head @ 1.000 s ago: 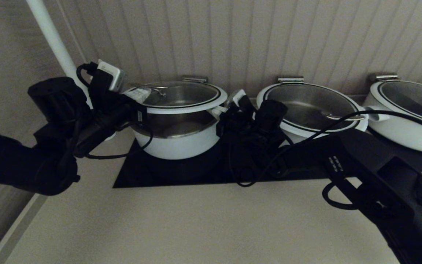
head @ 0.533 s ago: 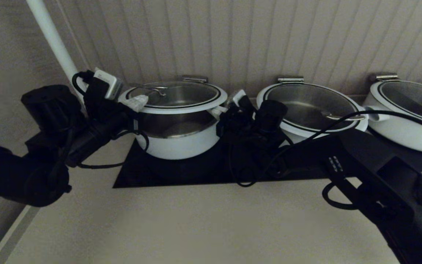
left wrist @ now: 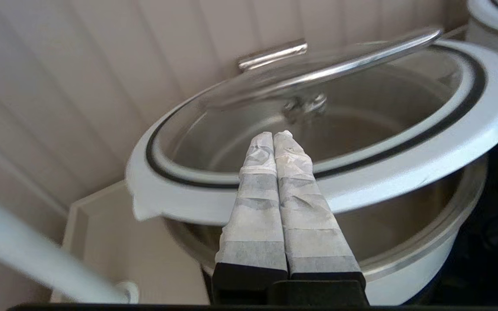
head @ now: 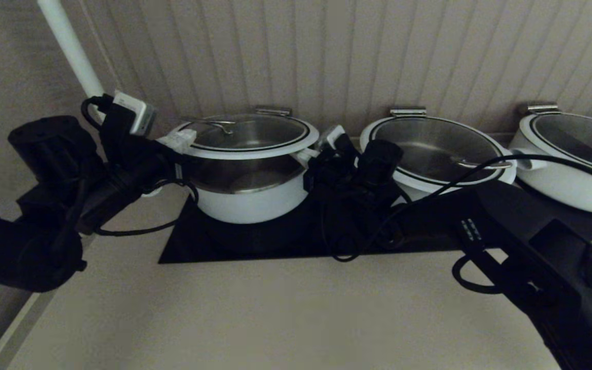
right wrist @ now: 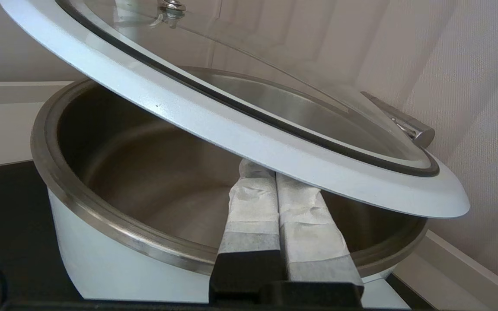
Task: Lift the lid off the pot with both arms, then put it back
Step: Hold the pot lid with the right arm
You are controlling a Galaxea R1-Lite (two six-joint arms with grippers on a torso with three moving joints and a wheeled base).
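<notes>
The pot [head: 247, 203] stands at the left of the black hob. Its lid [head: 255, 150] is hinged at the rear and tilted up at the front, so the steel inside shows under the rim. My right gripper [head: 310, 154] is shut, with its fingertips under the lid's right rim [right wrist: 214, 125], over the pot's edge [right wrist: 102, 259]. My left gripper [head: 177, 140] is shut at the lid's left edge. In the left wrist view its tips [left wrist: 273, 136] lie over the glass, past the white rim [left wrist: 404, 160], short of the wire handle [left wrist: 339, 69]. I cannot tell if they touch it.
Two like white pots [head: 440, 149] [head: 573, 159] stand to the right on the black hob [head: 193, 246]. A white pipe [head: 70, 46] rises behind my left arm. The panelled wall is close behind the pots. The beige counter [head: 275, 318] lies in front.
My left arm has drawn back to the left, and its fingers have shifted a little further left at the lid's left edge. The lid stays raised. The right arm has not moved.
</notes>
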